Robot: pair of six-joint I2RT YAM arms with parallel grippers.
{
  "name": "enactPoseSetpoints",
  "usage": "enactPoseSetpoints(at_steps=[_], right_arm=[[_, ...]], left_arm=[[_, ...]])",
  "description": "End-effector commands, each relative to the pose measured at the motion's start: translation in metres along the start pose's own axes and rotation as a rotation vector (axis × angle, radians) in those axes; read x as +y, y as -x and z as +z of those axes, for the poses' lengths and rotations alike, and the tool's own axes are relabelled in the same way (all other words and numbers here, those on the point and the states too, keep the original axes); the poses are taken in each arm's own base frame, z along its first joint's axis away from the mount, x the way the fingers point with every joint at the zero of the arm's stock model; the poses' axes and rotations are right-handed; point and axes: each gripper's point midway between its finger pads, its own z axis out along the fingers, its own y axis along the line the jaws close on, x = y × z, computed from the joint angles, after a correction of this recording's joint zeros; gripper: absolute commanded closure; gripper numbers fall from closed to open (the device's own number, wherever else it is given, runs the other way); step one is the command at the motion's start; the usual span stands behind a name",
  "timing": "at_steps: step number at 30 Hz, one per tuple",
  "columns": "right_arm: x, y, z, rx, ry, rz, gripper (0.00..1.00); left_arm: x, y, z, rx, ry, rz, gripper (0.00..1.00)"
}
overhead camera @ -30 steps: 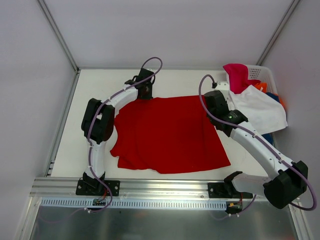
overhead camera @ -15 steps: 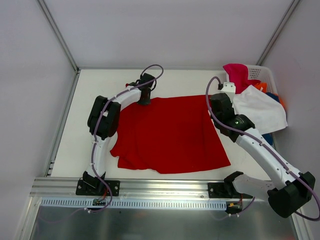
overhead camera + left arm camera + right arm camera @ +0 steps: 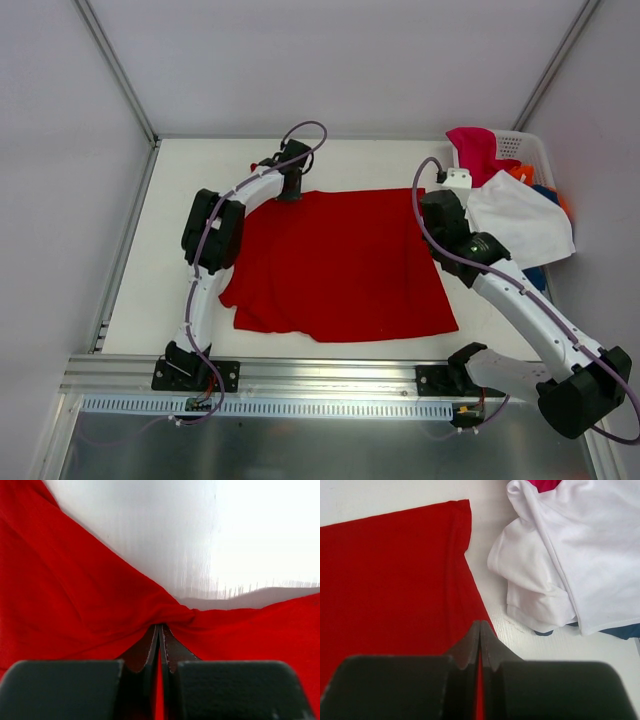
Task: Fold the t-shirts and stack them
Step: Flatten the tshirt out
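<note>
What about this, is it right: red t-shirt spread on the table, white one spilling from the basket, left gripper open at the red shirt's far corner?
No. The left gripper is shut, not open: the left wrist view shows its jaws pinched on bunched cloth of the red t-shirt. The spread shirt and the white t-shirt spilling from the basket are as stated.

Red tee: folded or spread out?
Spread. The red tee lies flat across the table, no fold yet; its far edge bunches in the shut left gripper.
</note>
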Motion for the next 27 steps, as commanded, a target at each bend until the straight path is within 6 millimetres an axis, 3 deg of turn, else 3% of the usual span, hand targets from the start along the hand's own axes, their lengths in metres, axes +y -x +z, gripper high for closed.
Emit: enactPoseSetpoints(at_steps=[1,5,9,12,22,26,27], right_arm=[[-0.005,0.010,-0.005,-0.041,-0.008,0.030,0.99],[-0.008,0.010,-0.007,-0.048,-0.011,0.021,0.99],[-0.009,0.007,-0.006,-0.046,-0.017,0.009,1.00],[-0.009,0.008,-0.007,-0.048,-0.016,0.008,1.00],[-0.014,0.010,-0.007,-0.060,-0.030,-0.011,0.99],[-0.014,0.011,-0.008,-0.061,-0.023,-0.010,1.00],[-0.012,0.009,-0.008,-0.056,-0.017,-0.011,0.99]], left_arm=[[0.003,0.011,0.011,-0.008,0.018,0.000,1.00],[-0.006,0.025,0.009,-0.018,-0.015,-0.027,1.00],[-0.015,0.053,-0.004,-0.077,-0.062,-0.056,1.00],[-0.017,0.066,0.000,-0.109,-0.054,-0.038,1.00],[-0.027,0.085,0.019,-0.144,-0.064,-0.035,1.00],[-0.032,0.097,0.005,-0.165,-0.102,-0.078,1.00],[-0.027,0.084,0.006,-0.134,-0.081,-0.108,1.00]])
